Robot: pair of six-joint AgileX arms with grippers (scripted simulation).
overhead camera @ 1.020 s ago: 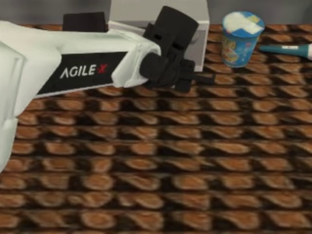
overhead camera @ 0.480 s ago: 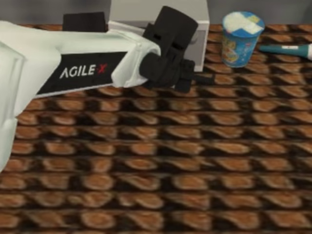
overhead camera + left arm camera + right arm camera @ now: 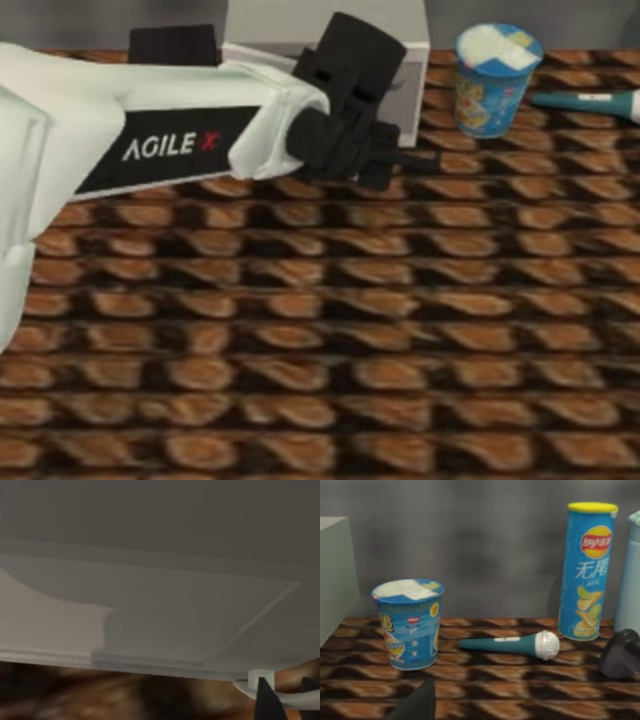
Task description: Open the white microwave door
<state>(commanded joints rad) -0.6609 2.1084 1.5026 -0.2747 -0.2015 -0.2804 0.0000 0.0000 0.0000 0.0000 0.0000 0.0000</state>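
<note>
The table (image 3: 330, 340) carries a repeating brown and tan woven pattern across the whole top view; a flat grey wall stands behind its far edge, plain and unmarked in the right wrist view.

The microwave (image 3: 300, 25) sits at the upper centre of the top view, against the far edge. Its door (image 3: 408, 105) faces the table; the left wrist view shows the panel (image 3: 165, 615) very close, filling most of that frame, with a white handle bar (image 3: 280, 696) at the lower right.

The left arm reaches in from the left of the top view. The left gripper (image 3: 415, 160) is at the microwave front, upper centre, just beside the door. Two dark fingertips (image 3: 267, 702) show beside the handle bar in the left wrist view; whether they are spread or pinching the bar cannot be told.

A black box (image 3: 172, 42) stands to the left of the microwave, partly behind the arm.

A blue noodle cup (image 3: 494, 80) stands upright at the upper right. A teal microphone (image 3: 590, 100) lies on its side near it. A blue chip can (image 3: 587, 570) stands upright by the wall.

The right gripper is not in the top view.
</note>
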